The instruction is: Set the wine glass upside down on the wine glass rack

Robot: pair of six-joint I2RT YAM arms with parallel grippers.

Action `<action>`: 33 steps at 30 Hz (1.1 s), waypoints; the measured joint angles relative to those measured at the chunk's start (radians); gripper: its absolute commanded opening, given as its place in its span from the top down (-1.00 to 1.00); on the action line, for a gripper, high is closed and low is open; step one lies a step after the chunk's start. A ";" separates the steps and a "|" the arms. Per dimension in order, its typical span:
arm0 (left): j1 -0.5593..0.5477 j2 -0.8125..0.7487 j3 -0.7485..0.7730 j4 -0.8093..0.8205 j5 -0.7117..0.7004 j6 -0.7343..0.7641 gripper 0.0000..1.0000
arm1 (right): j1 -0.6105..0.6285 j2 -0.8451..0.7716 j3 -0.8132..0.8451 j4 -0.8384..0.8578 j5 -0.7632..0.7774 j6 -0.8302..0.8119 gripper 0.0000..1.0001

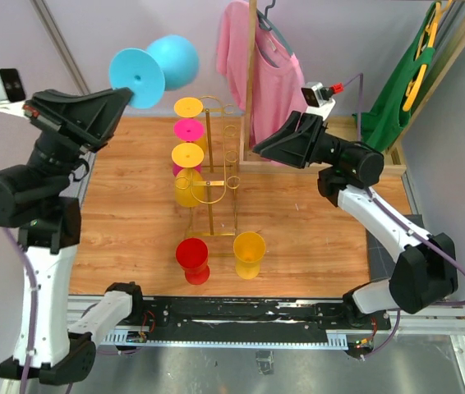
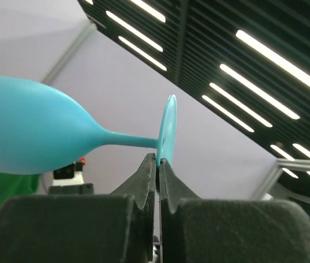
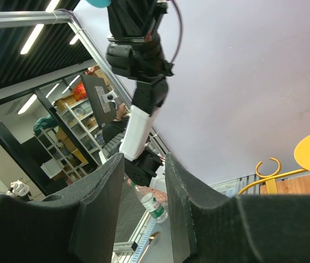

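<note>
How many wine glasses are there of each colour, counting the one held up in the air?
Yellow glasses: 3 (two on the rack, one on the table)
Pink glass: 1, on the rack
Red glass: 1, on the table
Blue glass: 1, held by the left gripper
Total: 6

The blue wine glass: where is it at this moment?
In the top view the blue wine glass is in the air at the upper left, its foot pinched by the left gripper, up-left of the gold rack.
</note>
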 measured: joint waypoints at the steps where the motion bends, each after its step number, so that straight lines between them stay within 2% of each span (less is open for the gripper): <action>1: 0.000 -0.012 0.046 -0.103 -0.027 0.071 0.99 | -0.005 -0.010 -0.010 0.000 -0.003 -0.002 0.25; 5: 0.000 -0.075 0.152 -0.416 -0.149 0.273 0.99 | -0.006 -0.024 -0.030 0.004 -0.013 -0.006 0.25; 8: 0.000 -0.128 0.166 -0.563 -0.237 0.344 0.99 | -0.006 -0.024 -0.037 0.004 -0.020 -0.008 0.25; 18: 0.000 -0.248 0.037 -0.999 -0.513 0.393 0.99 | -0.006 -0.024 -0.044 0.006 -0.028 -0.010 0.26; 23: 0.000 -0.288 0.021 -1.137 -0.555 0.398 0.99 | -0.006 -0.024 -0.056 0.006 -0.028 -0.010 0.27; 27: 0.000 -0.309 -0.008 -1.173 -0.542 0.388 1.00 | -0.006 -0.024 -0.069 0.007 -0.027 -0.010 0.28; 33: 0.000 -0.325 -0.172 -1.193 -0.463 0.333 0.99 | -0.006 -0.025 -0.080 0.008 -0.027 -0.010 0.28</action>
